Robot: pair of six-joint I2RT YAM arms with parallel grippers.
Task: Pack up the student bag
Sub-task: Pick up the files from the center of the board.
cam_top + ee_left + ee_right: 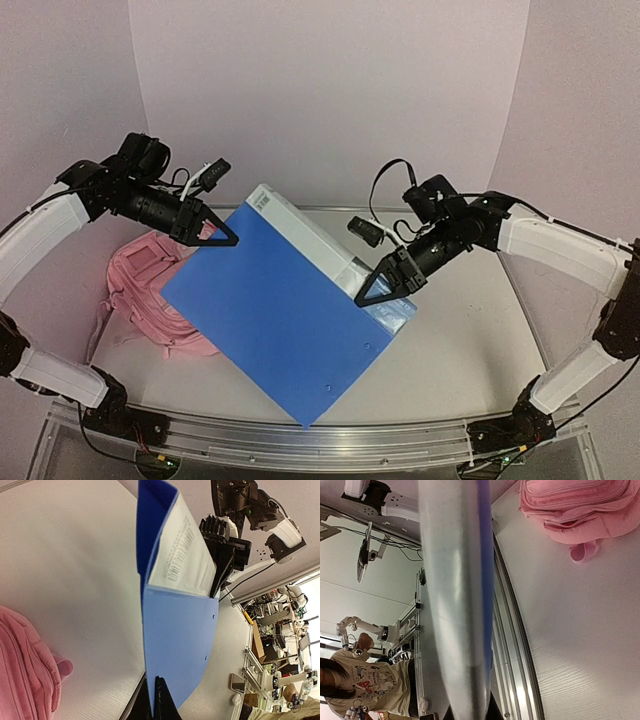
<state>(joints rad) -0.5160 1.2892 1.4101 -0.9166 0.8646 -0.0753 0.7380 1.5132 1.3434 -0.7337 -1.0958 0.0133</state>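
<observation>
A large blue binder (280, 310) with a white label on its spine hangs tilted above the table, held between both arms. My left gripper (215, 232) is shut on the top left corner of its blue cover (180, 630), the fingertips pinching the thin sheet. My right gripper (385, 285) is shut on the opposite edge, where the binder's (455, 605) pale side and blue edge run between its jaws. The pink student bag (140, 275) lies slumped on the table at the left, below the left arm. It also shows as a pink bag (25, 670) in the left wrist view and a pink bag (570, 505) in the right wrist view.
The white table (470, 340) ends at an aluminium rail (330, 440) along its near edge. Pale backdrop walls close the back and both sides. Beyond the table, a person (355, 680) and lab gear appear in the right wrist view.
</observation>
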